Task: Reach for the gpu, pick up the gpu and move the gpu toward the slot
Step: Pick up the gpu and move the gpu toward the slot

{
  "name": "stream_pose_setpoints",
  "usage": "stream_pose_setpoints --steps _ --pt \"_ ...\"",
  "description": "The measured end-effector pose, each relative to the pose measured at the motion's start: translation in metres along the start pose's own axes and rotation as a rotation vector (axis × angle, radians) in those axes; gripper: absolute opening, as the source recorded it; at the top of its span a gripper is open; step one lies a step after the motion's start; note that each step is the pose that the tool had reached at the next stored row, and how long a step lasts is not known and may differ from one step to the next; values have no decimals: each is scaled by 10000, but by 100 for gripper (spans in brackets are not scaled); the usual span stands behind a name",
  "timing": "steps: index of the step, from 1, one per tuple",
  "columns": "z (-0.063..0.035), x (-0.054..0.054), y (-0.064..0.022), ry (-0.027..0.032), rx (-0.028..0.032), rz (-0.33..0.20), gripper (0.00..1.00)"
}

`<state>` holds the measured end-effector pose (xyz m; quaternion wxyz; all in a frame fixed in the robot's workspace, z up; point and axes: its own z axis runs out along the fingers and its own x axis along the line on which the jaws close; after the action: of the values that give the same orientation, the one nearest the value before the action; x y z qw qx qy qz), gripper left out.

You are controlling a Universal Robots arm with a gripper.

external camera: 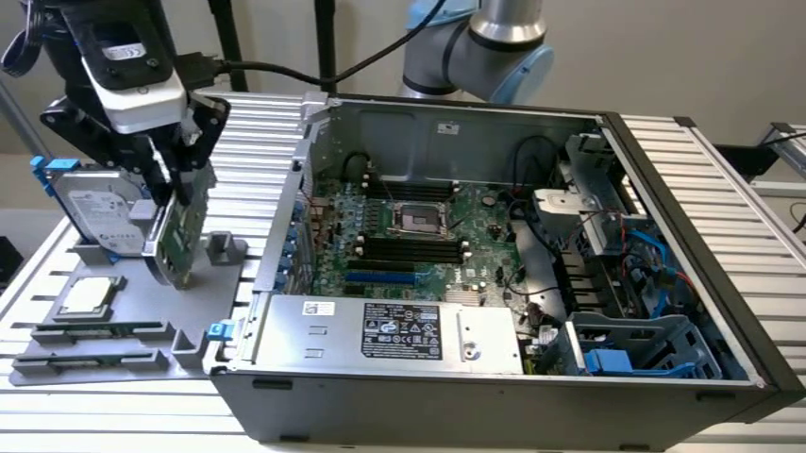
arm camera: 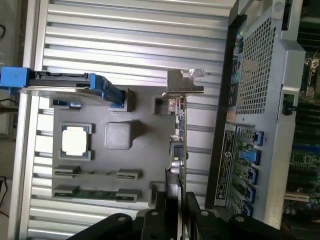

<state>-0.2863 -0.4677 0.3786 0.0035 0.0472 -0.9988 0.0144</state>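
The gpu (external camera: 177, 243) is a thin green card held on edge over the grey fixture tray (external camera: 126, 363) at the exterior view's left. My gripper (external camera: 176, 193) comes down from above and is shut on its upper edge. Its lower edge hangs in the air, clear of the tray's holders. In the wrist view the gpu (arm camera: 180, 135) shows edge-on with its silver bracket (arm camera: 185, 83) at the far end, and the gripper (arm camera: 176, 207) has a black finger (arm camera: 159, 212) on each side. A blue slot (external camera: 377, 280) lies on the motherboard inside the open computer case (external camera: 504, 377).
A silver hard drive (external camera: 101, 212) in a blue frame stands upright just beside the gpu. A square cpu chip (external camera: 89, 295) and two memory sticks (external camera: 94, 332) lie on the tray. The case's wall (arm camera: 260, 100) rises close to the gpu. Ribbed aluminium table (arm camera: 115, 35) surrounds everything.
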Motion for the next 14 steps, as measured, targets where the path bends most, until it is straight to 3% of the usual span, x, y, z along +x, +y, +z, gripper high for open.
stream_pose_setpoints --steps 5,14 --pt "-226 -164 -22 1 -1 0 26" --pt "-622 -568 -72 0 -21 0 26"
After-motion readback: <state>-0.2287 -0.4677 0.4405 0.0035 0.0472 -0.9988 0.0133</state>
